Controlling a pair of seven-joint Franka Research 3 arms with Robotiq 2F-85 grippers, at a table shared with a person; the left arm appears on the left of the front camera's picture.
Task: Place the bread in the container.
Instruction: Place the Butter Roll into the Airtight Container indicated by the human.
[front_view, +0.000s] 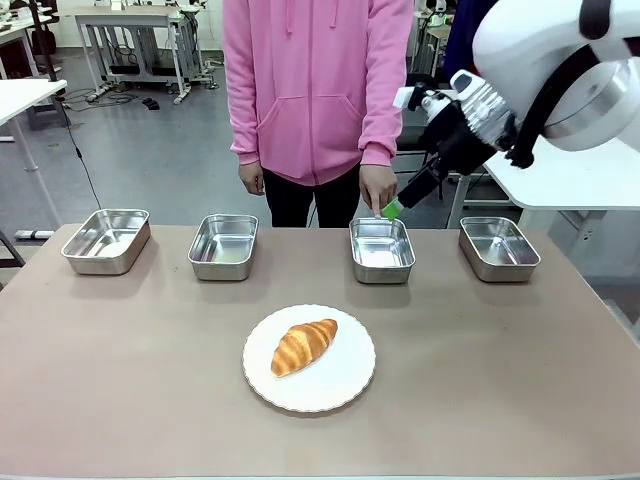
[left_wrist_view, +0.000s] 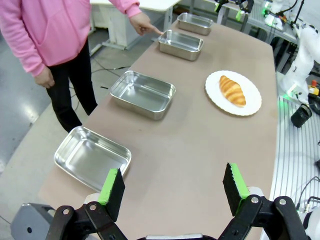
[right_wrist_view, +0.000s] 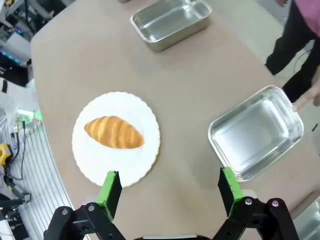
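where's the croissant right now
In the front view the golden-brown crescent croissant lies on the round white scalloped plate, mid-table, nearer the robot than the shiny rectangular steel pan that the person's hand points at.

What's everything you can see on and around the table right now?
croissant: one, golden-brown, on the plate
plate: one, white, scalloped, near the table's middle
pointed-at pan: one, steel, empty, third from the robot's left in the far row
other pans: three, steel, empty, same row
table: one, brown
person's hand: one, pink sleeve, pointing at that pan's far rim
left gripper: one, black with green pads, open, above the table's left end
right gripper: one, same colours, open, raised near the person's hand
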